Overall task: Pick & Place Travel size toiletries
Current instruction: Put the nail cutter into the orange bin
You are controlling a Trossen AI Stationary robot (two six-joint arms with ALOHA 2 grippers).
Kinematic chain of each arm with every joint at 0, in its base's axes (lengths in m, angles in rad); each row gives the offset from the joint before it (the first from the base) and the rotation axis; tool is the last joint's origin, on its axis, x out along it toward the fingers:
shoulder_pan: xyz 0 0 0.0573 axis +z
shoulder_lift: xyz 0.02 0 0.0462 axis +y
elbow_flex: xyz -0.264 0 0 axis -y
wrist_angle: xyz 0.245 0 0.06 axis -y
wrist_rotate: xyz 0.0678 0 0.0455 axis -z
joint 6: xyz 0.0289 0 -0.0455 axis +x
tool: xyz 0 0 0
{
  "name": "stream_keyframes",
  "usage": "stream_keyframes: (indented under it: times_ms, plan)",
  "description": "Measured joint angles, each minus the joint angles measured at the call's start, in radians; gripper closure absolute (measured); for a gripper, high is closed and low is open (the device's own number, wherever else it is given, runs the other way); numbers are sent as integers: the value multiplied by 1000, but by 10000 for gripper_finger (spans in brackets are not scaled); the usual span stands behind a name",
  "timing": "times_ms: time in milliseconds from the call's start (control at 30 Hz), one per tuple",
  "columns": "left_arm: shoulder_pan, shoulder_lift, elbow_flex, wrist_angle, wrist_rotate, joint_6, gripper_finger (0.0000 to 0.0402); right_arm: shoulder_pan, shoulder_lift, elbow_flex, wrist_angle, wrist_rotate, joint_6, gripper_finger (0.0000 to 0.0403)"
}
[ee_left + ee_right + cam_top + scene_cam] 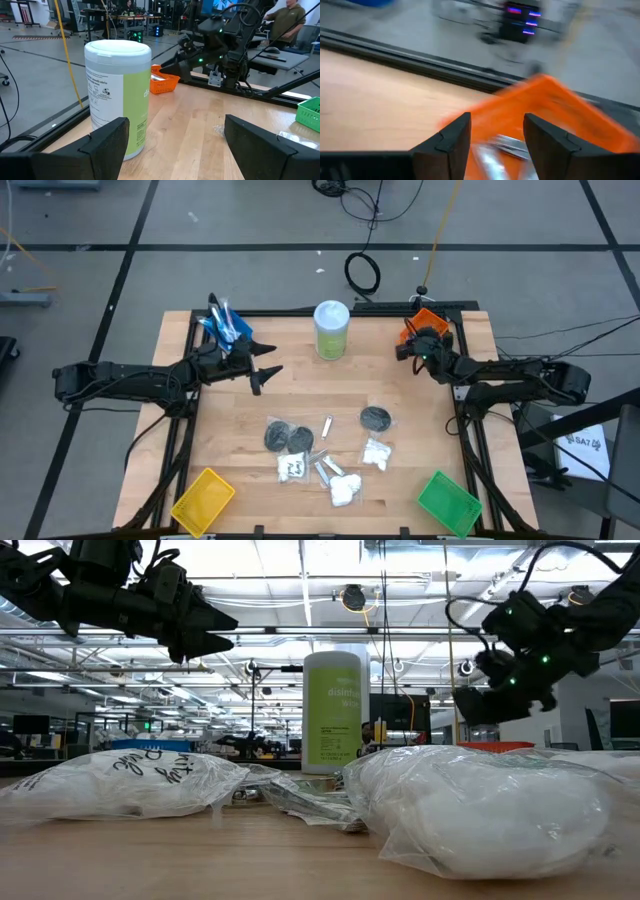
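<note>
The toiletries lie on the near middle of the table: dark round discs (275, 435) (375, 418), white packets (292, 468) (345, 490) (377, 453) and short silver tubes (325, 425) (325, 471). My left gripper (266, 371) (175, 145) hangs open above the table, left of the pale-green canister and touching nothing. My right gripper (408, 346) (497, 135) hovers over the orange bin (428, 323) (555, 107) with its fingers apart. Blurred silver tubes (505, 144) show in the gap below them, over the bin's inside. Whether a finger touches one, I cannot tell.
The tall pale-green canister (331, 330) (117, 95) stands at the far middle. A blue bin (226, 328) with thin sticks sits at the far left, a yellow bin (203, 498) near left, a green bin (447, 502) near right. A person (290, 20) is beyond the table.
</note>
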Motion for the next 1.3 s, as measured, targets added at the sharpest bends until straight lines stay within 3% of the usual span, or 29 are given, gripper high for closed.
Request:
stream_keyframes:
  times_ms: [100, 300, 400, 467, 600, 800, 933, 1067, 1300]
  plan:
    - [0, 0, 0, 0, 0, 0, 80, 28, 0, 0, 122, -181, -26, 231]
    - [0, 0, 0, 0, 0, 0, 80, 125, 0, 0, 384, -654, -56, 236]
    - [0, 0, 0, 0, 0, 0, 80, 224, 13, 0, 470, -782, -90, 234]
    - [0, 0, 0, 0, 0, 0, 80, 310, 28, 0, 476, -774, -147, 232]
    - [0, 0, 0, 0, 0, 0, 80, 473, 101, 15, 481, -652, -215, 223]
    - [0, 0, 0, 0, 0, 0, 80, 625, 315, 152, 421, -573, -211, 200]
    - [0, 0, 0, 0, 0, 0, 80, 663, 482, 352, 220, -594, -217, 190]
    - [0, 0, 0, 0, 0, 0, 80, 675, 624, 545, -18, -654, -320, 189]
    - [0, 0, 0, 0, 0, 0, 80, 668, 732, 730, -224, -703, -500, 191]
